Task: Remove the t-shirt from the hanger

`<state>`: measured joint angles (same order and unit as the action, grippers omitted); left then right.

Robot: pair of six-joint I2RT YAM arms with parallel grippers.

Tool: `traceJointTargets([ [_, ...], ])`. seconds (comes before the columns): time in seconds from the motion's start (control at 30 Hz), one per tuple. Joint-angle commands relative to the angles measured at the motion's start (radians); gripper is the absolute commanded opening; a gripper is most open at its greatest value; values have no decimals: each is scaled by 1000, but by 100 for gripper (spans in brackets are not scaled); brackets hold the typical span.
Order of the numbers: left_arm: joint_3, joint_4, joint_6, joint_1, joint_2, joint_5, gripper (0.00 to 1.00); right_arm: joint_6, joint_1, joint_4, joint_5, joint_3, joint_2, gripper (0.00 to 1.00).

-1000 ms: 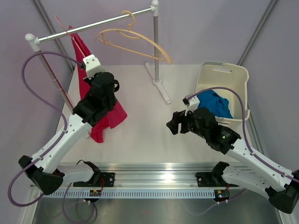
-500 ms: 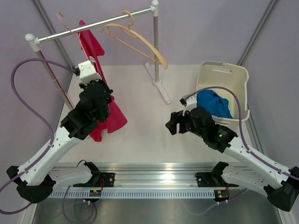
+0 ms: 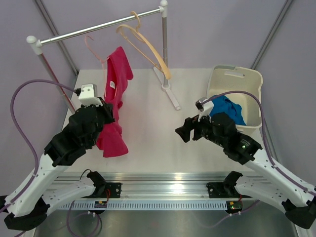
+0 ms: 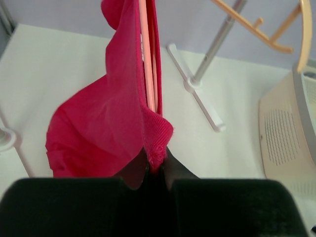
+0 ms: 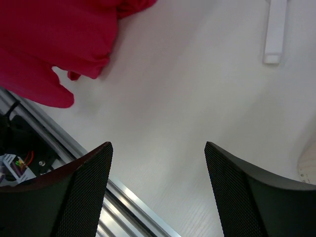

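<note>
The red t-shirt [image 3: 116,96] hangs on a pink hanger [image 3: 93,45] that is off the metal rail [image 3: 98,27]. Its lower part drapes down to the table. My left gripper [image 3: 105,111] is shut on a fold of the shirt's edge. In the left wrist view the gripper [image 4: 156,160] pinches the red fabric [image 4: 98,128], and the pink hanger bar [image 4: 147,59] shows inside the shirt. My right gripper [image 3: 181,132] is open and empty over the table's middle. In the right wrist view it [image 5: 158,190] sits right of the shirt [image 5: 54,44].
A bare wooden hanger [image 3: 146,47] hangs on the rail near the right post [image 3: 165,49]. The rack's foot [image 3: 173,96] lies on the table. A cream basket [image 3: 236,79] with a blue garment [image 3: 226,109] stands at the right. The rack's left post [image 3: 54,81] stands beside my left arm.
My left arm has drawn back toward the near edge, still gripping the shirt. The shirt and pink hanger have moved right and toward the near edge, clear of the rail. The wooden hanger has swung. The right arm barely moved.
</note>
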<state>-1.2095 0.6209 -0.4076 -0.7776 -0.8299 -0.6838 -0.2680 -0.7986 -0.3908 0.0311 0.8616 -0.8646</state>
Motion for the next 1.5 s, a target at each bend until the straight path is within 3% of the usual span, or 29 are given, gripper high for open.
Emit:
traceJointTargets([
  [0.0, 25, 68, -43, -3, 66, 179, 0, 52, -10, 18, -79, 100, 73, 83],
  [0.13, 73, 125, -28, -3, 141, 272, 0, 90, -10, -49, -54, 224, 81, 83],
  [0.37, 122, 181, 33, -3, 247, 552, 0, 78, -10, -30, -215, 382, 88, 82],
  [0.63, 197, 163, 61, -3, 229, 819, 0, 55, -10, 0, -247, 488, -20, 79],
  [1.1, 281, 16, 67, -5, 183, 1043, 0, 66, -10, 181, -186, 433, -303, 71],
  [1.3, 298, -7, 82, -5, 173, 1067, 0, 81, -42, 169, -51, 442, -370, 66],
  [1.47, 300, -47, 75, -5, 170, 1066, 0, 62, -47, 170, -37, 435, -409, 60],
])
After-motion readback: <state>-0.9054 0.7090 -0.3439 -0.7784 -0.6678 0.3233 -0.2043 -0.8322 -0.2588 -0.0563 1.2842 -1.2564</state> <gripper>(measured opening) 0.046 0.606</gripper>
